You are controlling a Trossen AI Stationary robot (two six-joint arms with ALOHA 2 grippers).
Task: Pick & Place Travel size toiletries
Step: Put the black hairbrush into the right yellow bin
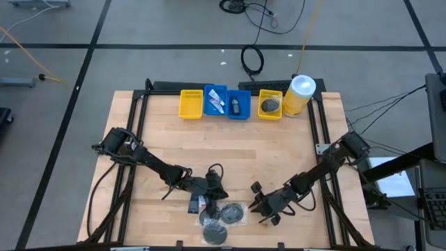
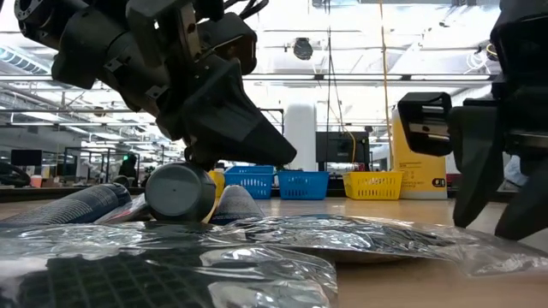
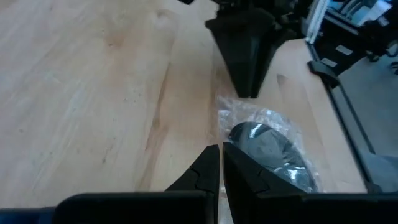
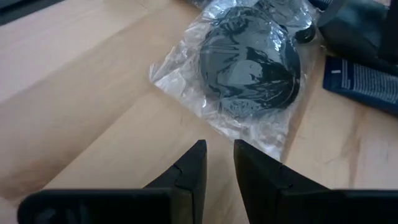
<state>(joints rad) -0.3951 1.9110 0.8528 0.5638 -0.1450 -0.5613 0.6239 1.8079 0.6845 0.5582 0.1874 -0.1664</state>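
Note:
Three dark mesh puffs in clear plastic bags lie near the table's front edge: one (image 1: 233,213) between my grippers, also in the right wrist view (image 4: 249,59) and the left wrist view (image 3: 267,146), one beside it, and one (image 1: 214,233) nearer the edge. A flat dark blue packet (image 4: 364,78) and a small grey-capped bottle (image 2: 180,192) lie beside them, under my left arm. My left gripper (image 3: 219,165) is shut and empty, its tips just left of the bagged puff. My right gripper (image 4: 217,162) stands to the puff's right, its fingers a little apart with bare wood between them.
At the table's far edge stand a yellow bin (image 1: 191,104), two blue bins (image 1: 215,101) (image 1: 239,104) with small items in them, another yellow bin (image 1: 270,104) and a big yellow canister (image 1: 298,94). Bare wood (image 1: 230,150) lies between the bins and the grippers.

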